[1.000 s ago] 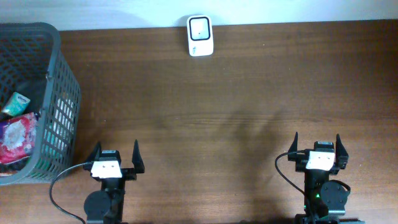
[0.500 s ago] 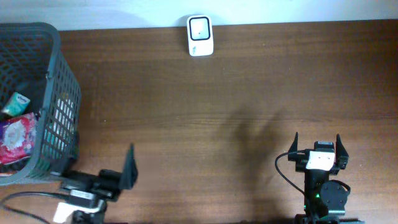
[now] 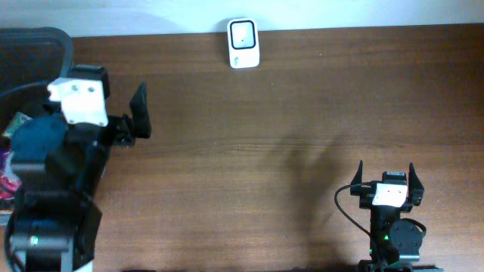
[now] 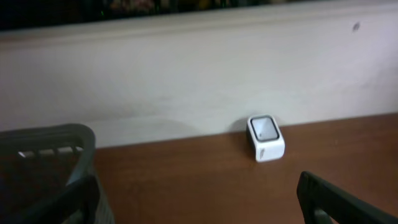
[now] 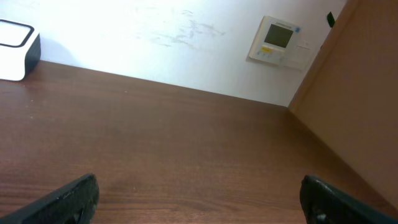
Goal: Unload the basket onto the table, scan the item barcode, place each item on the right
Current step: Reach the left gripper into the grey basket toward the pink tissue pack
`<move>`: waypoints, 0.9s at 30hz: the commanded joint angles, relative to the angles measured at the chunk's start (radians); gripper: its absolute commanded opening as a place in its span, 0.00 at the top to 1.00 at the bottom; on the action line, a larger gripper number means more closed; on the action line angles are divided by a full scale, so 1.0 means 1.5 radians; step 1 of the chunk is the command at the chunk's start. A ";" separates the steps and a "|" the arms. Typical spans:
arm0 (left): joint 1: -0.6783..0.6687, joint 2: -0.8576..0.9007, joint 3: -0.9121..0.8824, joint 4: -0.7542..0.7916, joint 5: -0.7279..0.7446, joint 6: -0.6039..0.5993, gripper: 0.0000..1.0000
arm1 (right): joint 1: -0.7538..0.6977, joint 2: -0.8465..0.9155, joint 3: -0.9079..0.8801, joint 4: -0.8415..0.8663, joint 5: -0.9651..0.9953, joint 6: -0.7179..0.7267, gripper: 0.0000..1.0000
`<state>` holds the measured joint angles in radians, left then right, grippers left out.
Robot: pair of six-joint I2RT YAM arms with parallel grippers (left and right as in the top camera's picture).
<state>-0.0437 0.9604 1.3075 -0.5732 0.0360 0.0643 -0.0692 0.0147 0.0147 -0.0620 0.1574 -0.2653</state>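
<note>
The white barcode scanner (image 3: 243, 44) stands at the table's far edge against the wall; it also shows in the left wrist view (image 4: 266, 137) and at the left edge of the right wrist view (image 5: 15, 42). The items lie in the grey basket (image 3: 38, 34) at the left, mostly hidden under my raised left arm; a teal packet (image 3: 15, 125) and a pink one (image 3: 6, 177) peek out. My left gripper (image 3: 79, 91) hangs open and empty above the basket's right rim (image 4: 56, 140), one of its fingers (image 3: 140, 113) over the table. My right gripper (image 3: 386, 174) rests open and empty near the front edge.
Brown wooden tabletop (image 3: 265, 128) lies between the scanner and the arms. A white wall with a thermostat (image 5: 278, 38) stands behind the table, and a wooden panel (image 5: 367, 93) borders the right side.
My left arm has lifted from the front edge and swung up and back to the basket's right side, now covering much of it. The right arm has not moved.
</note>
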 commanded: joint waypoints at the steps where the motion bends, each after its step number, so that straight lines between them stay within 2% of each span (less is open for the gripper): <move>1: 0.008 0.059 0.096 -0.038 -0.079 -0.035 0.01 | 0.002 -0.005 -0.006 -0.001 0.008 0.000 0.01; 3: 0.063 0.170 0.268 -0.190 -0.094 -0.098 0.01 | 0.002 -0.004 -0.006 -0.001 0.008 0.000 0.02; 4: 0.094 0.244 0.381 -0.290 -0.082 -0.098 0.01 | 0.002 -0.005 -0.006 -0.001 0.008 0.000 0.02; 5: 0.108 0.310 0.464 -0.346 -0.061 -0.098 0.01 | 0.002 -0.004 -0.006 -0.001 0.008 0.000 0.01; 8: 0.115 0.363 0.470 -0.354 -0.075 -0.093 0.01 | 0.002 -0.004 -0.006 -0.001 0.008 0.000 0.01; 11: 0.201 0.392 0.470 -0.350 -0.159 -0.187 0.01 | 0.002 -0.004 -0.006 -0.001 0.008 0.000 0.01; 15: 0.328 0.416 0.470 -0.351 -0.162 -0.187 0.01 | 0.002 -0.004 -0.006 -0.001 0.008 0.000 0.02; 19: 0.357 0.464 0.470 -0.373 -0.178 -0.187 0.01 | 0.002 -0.004 -0.006 -0.001 0.008 0.000 0.02; 22: 0.369 0.511 0.470 -0.377 -0.249 -0.187 0.01 | 0.002 -0.004 -0.006 -0.001 0.008 0.000 0.01; 27: 0.401 0.575 0.470 -0.431 -0.247 -0.187 0.01 | 0.002 -0.005 -0.006 -0.001 0.008 0.000 0.01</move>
<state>0.5377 1.7741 1.9984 -1.1938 -0.3161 -0.2070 -0.0692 0.0147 0.0147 -0.0620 0.1574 -0.2653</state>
